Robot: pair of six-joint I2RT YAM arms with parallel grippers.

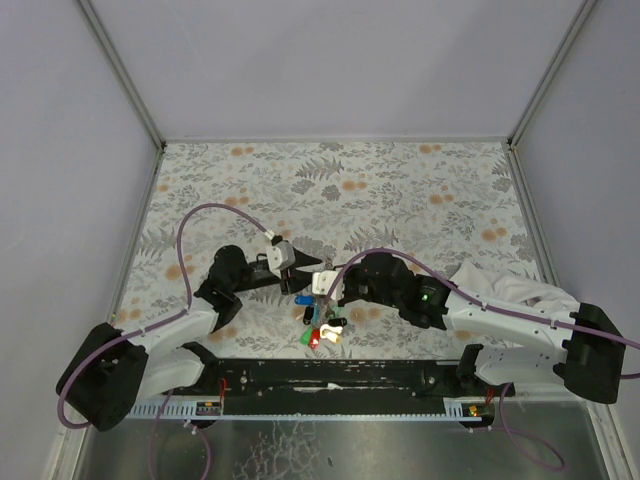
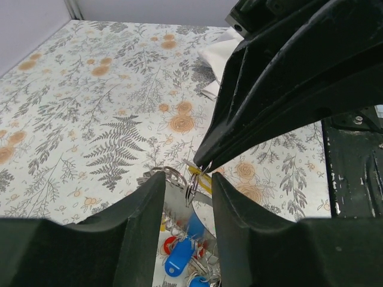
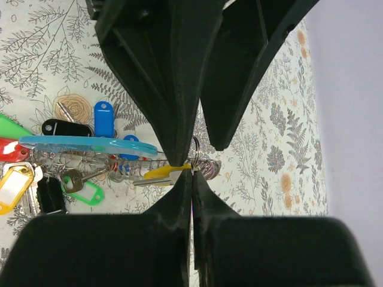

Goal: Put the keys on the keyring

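The keys [image 1: 320, 328] lie in a bunch near the table's front edge, with blue, red, green, yellow and black heads or tags. A curved blue strap [image 3: 90, 144] runs over the bunch. My right gripper [image 3: 192, 170] is shut on the thin metal keyring [image 3: 195, 150], and the yellow-headed key [image 3: 158, 173] sticks out sideways right at its tips. My left gripper [image 2: 188, 178] is open, one finger on each side of the keyring [image 2: 192, 184]. One of its fingers [image 3: 173, 89] touches the yellow key's head. From above, the two grippers [image 1: 303, 278] [image 1: 322, 288] meet tip to tip.
A crumpled white cloth [image 1: 500, 285] lies under the right arm. A black rail [image 1: 330, 375] runs along the near edge. Purple cables [image 1: 200, 215] arc over the arms. White walls [image 1: 120, 80] close in the flowered tabletop [image 1: 400, 180].
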